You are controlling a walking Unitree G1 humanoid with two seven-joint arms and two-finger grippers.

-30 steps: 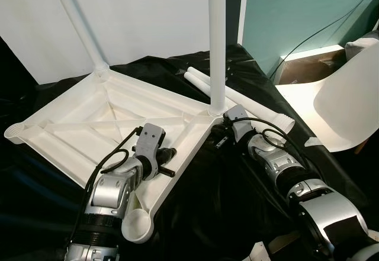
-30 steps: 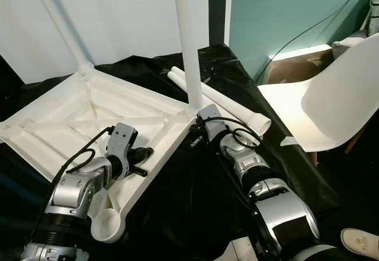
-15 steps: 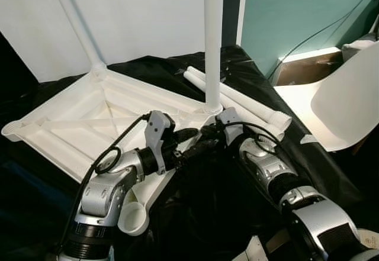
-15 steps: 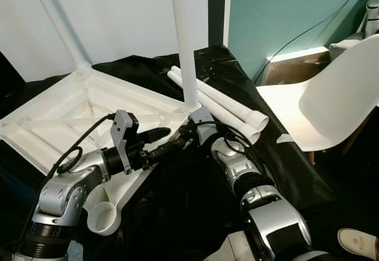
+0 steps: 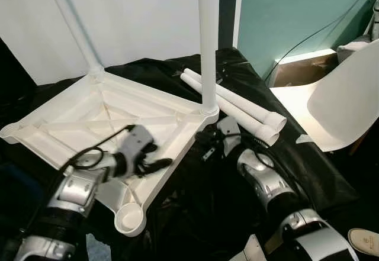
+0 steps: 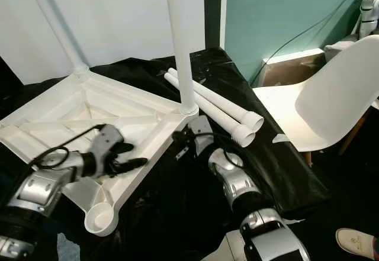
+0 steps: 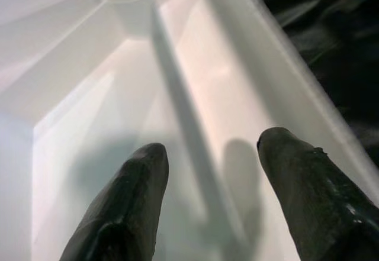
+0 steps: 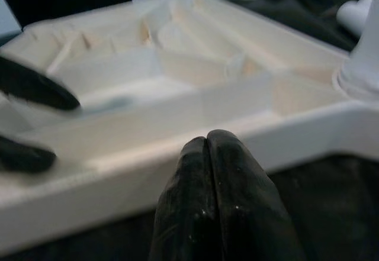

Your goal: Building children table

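Observation:
A white tabletop (image 5: 71,125) lies upside down on black cloth. One white leg (image 5: 208,42) stands in its right corner socket and another leg (image 5: 71,24) stands in the far corner. The near corner socket (image 5: 130,219) is empty. Two loose legs (image 5: 237,104) lie on the cloth to the right. My left gripper (image 5: 159,156) is open over the tabletop's near rim, its fingers (image 7: 130,202) spread above a rib inside. My right gripper (image 8: 208,154) is shut and empty, low on the cloth just outside the rim (image 8: 177,131), below the right corner leg.
A white chair (image 5: 349,95) stands at the right beside a brown box (image 5: 305,65) and a black cable (image 5: 320,30) on the teal wall. A white board (image 5: 136,24) leans behind the tabletop. A shoe (image 5: 364,240) lies on the floor at bottom right.
My left gripper has drawn back to the left, from beside the right gripper at the leg corner to over the near rim. The right gripper has pulled back slightly from the corner.

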